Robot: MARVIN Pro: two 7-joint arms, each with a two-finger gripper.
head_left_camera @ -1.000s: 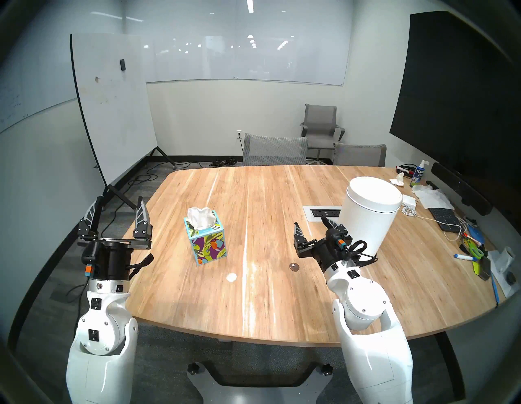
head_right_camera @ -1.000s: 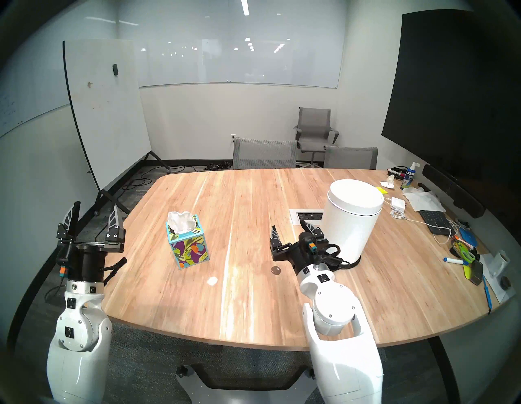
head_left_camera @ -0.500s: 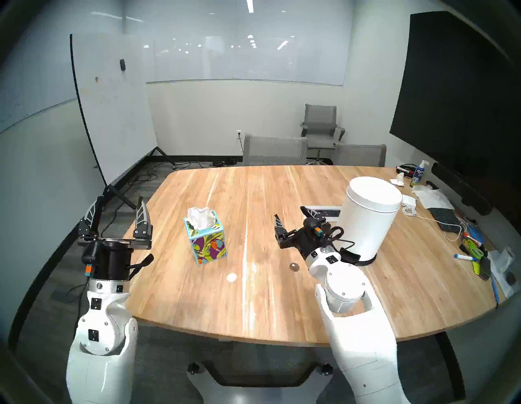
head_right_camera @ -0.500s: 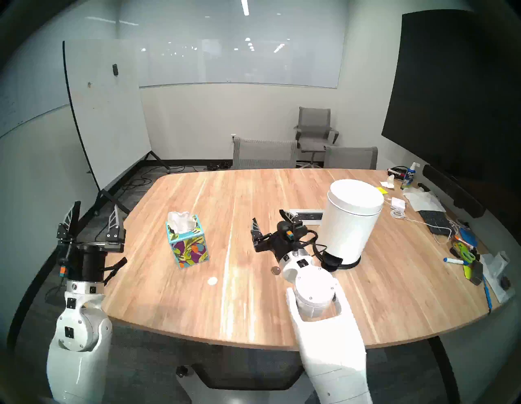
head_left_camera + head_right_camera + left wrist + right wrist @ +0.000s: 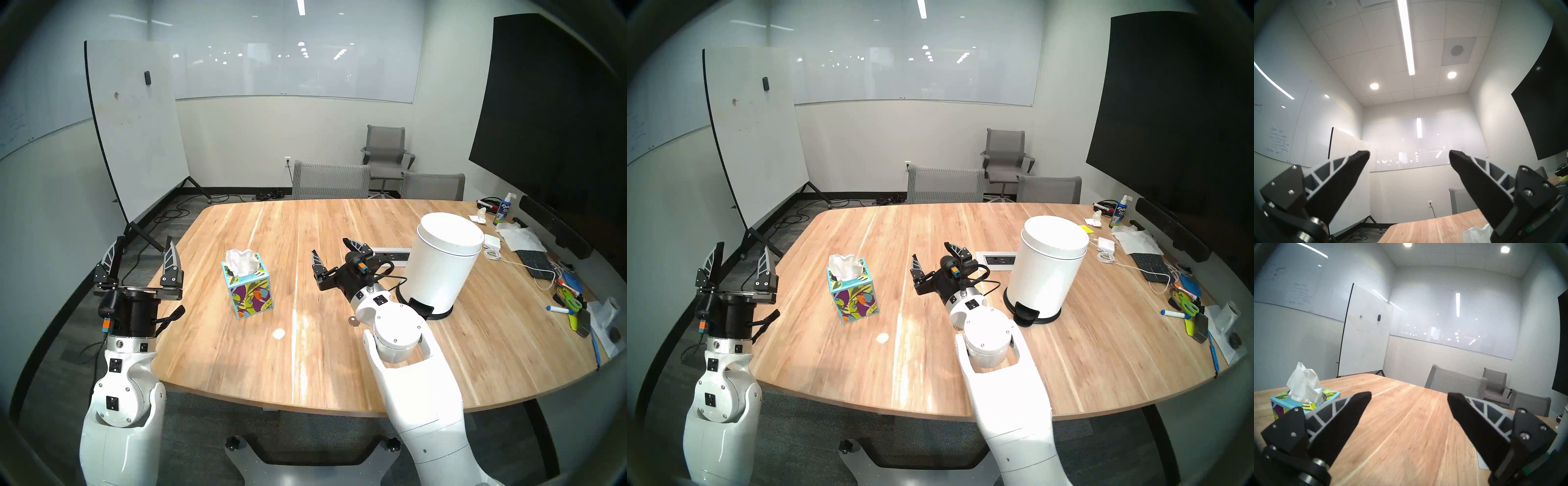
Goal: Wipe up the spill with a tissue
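A colourful tissue box (image 5: 249, 292) stands left of centre on the wooden table (image 5: 339, 366), with a white tissue (image 5: 241, 261) sticking out of its top. The spill is two small blots near the front: a pale one (image 5: 278, 334) and a dark one (image 5: 353, 321) partly behind my right wrist. My right gripper (image 5: 330, 247) hovers open and empty above the table, to the right of the box. The right wrist view shows the tissue (image 5: 1305, 385) at its left. My left gripper (image 5: 145, 239) points up, open and empty, off the table's left edge.
A white pedal bin (image 5: 444, 258) stands just right of my right arm, beside a power outlet plate (image 5: 390, 255). A keyboard (image 5: 534, 263), cables, markers, scissors and a spray bottle (image 5: 504, 208) crowd the right edge. Grey chairs (image 5: 330, 180) stand behind the table and a rolling whiteboard (image 5: 135, 129) at the left.
My right arm has swung left and further over the table, away from the bin and toward the tissue box, still open. Its wrist now partly covers the dark blot. The left arm has not moved.
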